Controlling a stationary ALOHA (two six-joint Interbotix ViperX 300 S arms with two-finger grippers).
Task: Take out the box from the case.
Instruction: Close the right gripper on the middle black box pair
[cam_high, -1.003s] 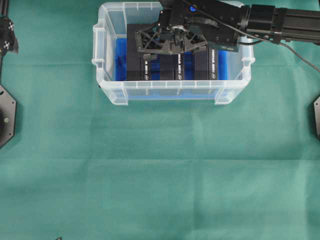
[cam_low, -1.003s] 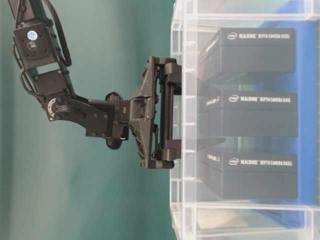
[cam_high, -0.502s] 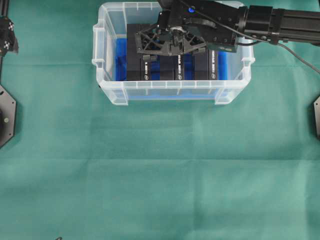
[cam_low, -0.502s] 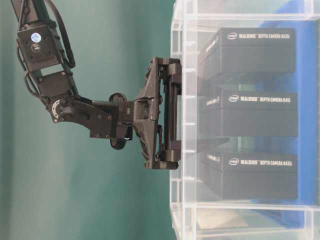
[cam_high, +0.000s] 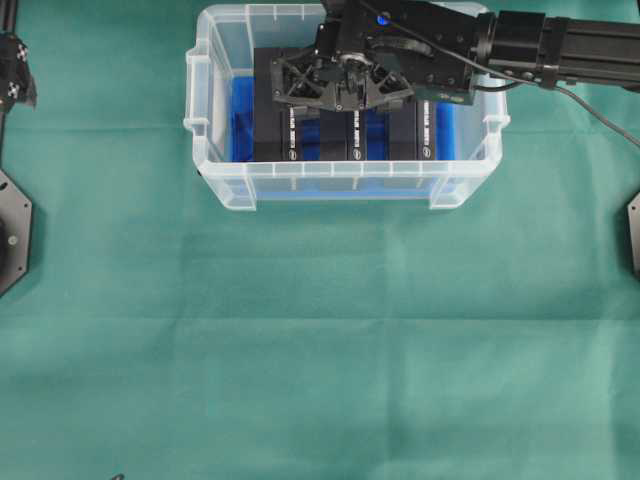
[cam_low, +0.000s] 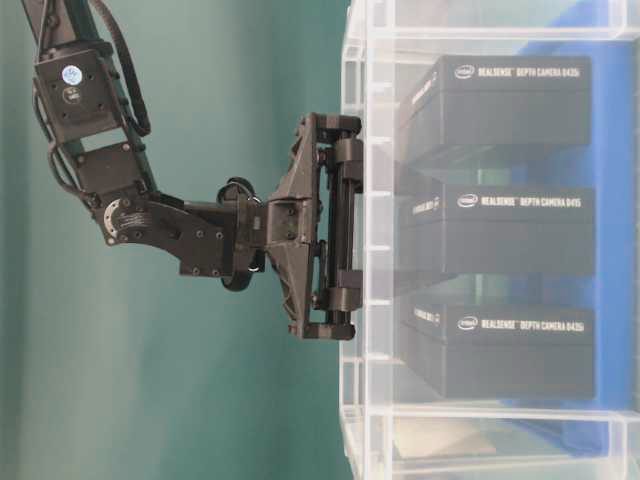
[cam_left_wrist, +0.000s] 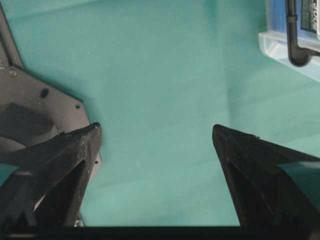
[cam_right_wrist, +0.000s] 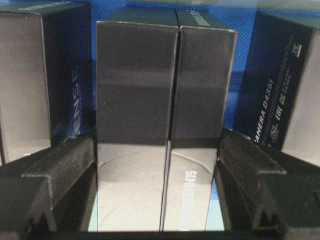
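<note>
We judged middle box (cam_right_wrist: 165, 125) in case (cam_high: 215, 170) light, stiff, smooth-sided; right claw (cam_right_wrist: 157, 200) spread, straddling its flanks, contact unclear.

The right arm (cam_high: 470, 45) is covering the 12 o'clock ends of the boxes (cam_high: 345, 135); whether its fingers (cam_right_wrist: 65, 165) are touching the middle one is unclear.

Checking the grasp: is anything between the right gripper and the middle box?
Nothing visible. The right gripper straddles the middle box, a finger on each side; the neighbouring boxes stand apart inside the case.
</note>
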